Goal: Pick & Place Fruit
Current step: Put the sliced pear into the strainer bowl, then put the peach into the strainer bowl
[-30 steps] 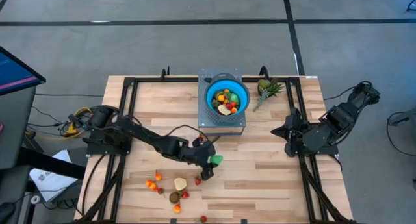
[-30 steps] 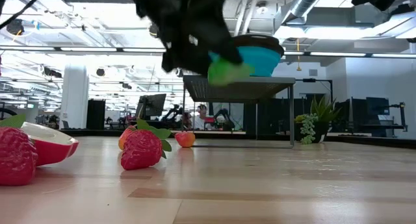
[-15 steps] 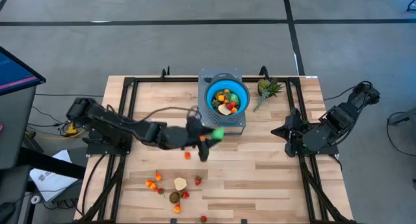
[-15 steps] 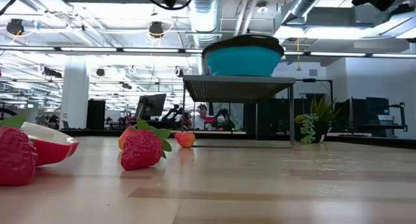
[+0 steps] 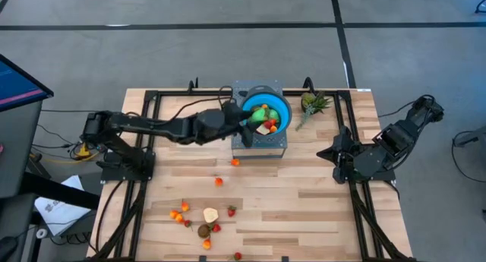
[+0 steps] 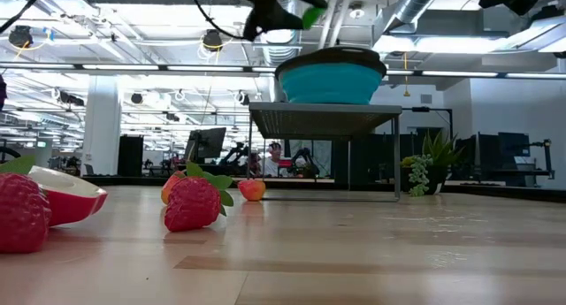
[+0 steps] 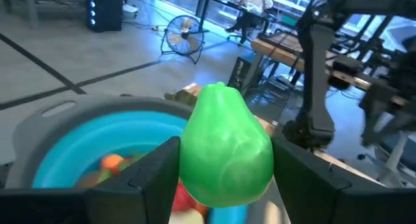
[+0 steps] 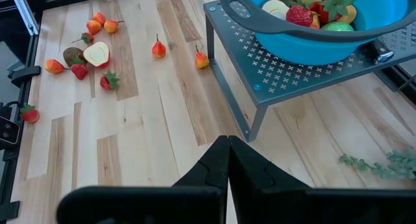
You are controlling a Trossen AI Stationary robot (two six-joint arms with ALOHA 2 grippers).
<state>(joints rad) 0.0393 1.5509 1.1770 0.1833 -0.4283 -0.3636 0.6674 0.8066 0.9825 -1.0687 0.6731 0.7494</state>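
Observation:
My left gripper (image 5: 254, 116) reaches from the table's left over the blue bowl (image 5: 285, 108), shut on a green pear (image 7: 224, 146). The pear also shows in the high view (image 5: 260, 113) and the low view (image 6: 310, 17). The bowl holds several small fruits and stands on a grey perforated stand (image 5: 258, 146). More fruit lies on the table: a cluster near the front edge (image 5: 201, 216) and two orange pieces (image 5: 219, 181), (image 5: 235, 162). My right gripper (image 8: 227, 152) waits shut, with nothing in it, at the table's right (image 5: 336, 153). My left gripper pinches the green pear between its two fingers (image 7: 153, 175), one on each side of its wide part (image 7: 190, 169). The fingers come nearly level from the table's left. The pear is lifted clear, above the bowl's left rim (image 7: 71, 117).
A spiky potted plant stands right of the stand. Black frame rails (image 5: 152, 133) run along the table's left and right sides. Bare wood (image 5: 304, 194) lies between the stand and the front edge.
My left gripper has carried the green pear from just above the table near the fruit cluster up and toward the far edge, swinging to the bowl. It has tipped from pointing down to nearly level. The pear now hangs over the bowl.

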